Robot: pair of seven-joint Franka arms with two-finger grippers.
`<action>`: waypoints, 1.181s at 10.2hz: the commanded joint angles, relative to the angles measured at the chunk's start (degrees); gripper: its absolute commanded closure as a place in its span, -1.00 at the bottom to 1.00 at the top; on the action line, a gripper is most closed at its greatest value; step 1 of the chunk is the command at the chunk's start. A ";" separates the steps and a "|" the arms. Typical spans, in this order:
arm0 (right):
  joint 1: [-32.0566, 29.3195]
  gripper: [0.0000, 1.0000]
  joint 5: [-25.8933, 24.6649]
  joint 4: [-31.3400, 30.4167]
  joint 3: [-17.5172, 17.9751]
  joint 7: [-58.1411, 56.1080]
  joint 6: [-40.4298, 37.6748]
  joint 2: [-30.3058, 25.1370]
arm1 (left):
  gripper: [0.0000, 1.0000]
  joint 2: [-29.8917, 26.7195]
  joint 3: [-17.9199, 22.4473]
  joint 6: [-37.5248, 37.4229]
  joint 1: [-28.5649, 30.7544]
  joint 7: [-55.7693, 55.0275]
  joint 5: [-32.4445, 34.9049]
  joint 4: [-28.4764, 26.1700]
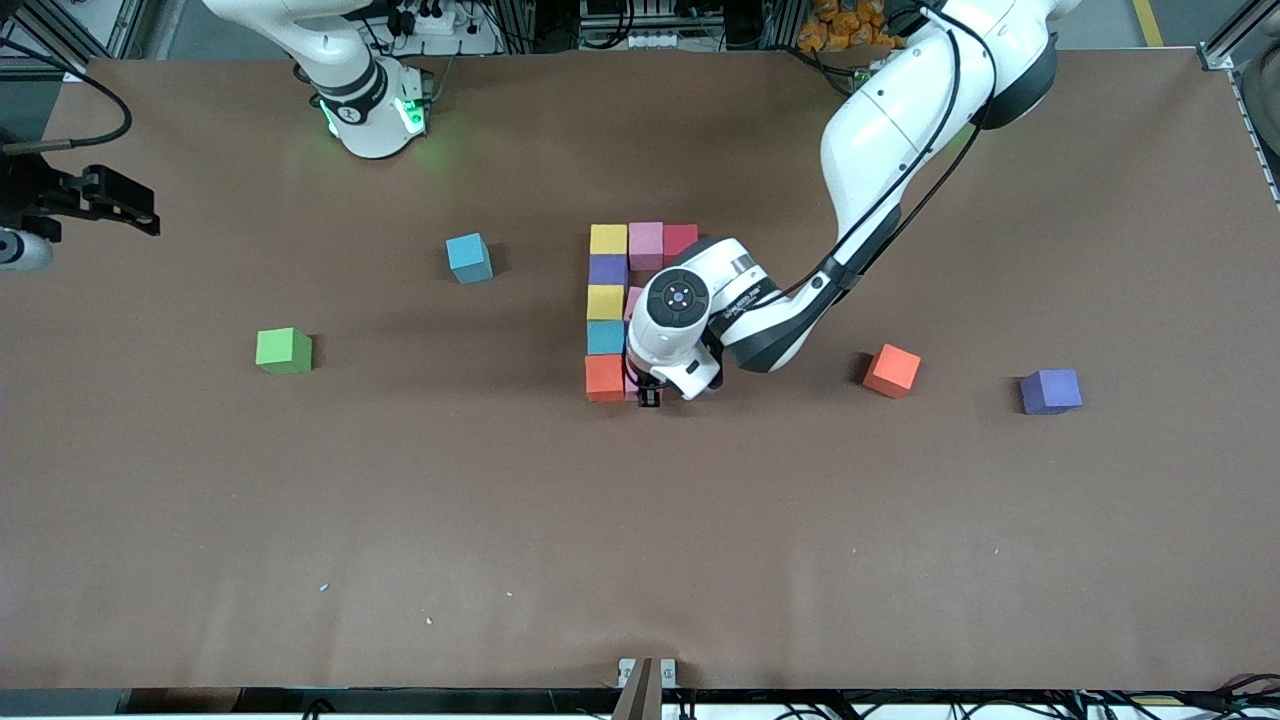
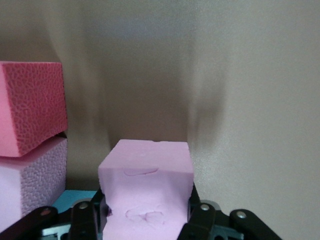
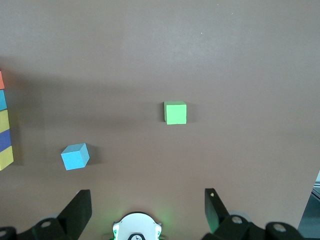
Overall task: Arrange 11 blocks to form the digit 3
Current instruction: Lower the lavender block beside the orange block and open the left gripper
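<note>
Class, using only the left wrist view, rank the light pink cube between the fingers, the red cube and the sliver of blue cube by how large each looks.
1. Light pink cube, held in the left gripper, closest to the camera.
2. Red cube, partly cut off by the picture's edge.
3. Blue cube, mostly hidden.
Nearness and cropping decide this order, so true sizes stay unsettled.

Around the block column (image 1: pixel 606 315), you have open table toward the right arm's end up to the loose blue cube (image 1: pixel 469 258); the left gripper (image 1: pixel 648 393) crowds the column's left-arm side.
</note>
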 commanded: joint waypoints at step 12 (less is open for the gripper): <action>0.59 -1.00 -0.93 -1.08 0.40 0.54 -0.31 -1.48 | -1.00 -13.25 -9.00 -10.05 14.12 14.17 -2.56 -6.53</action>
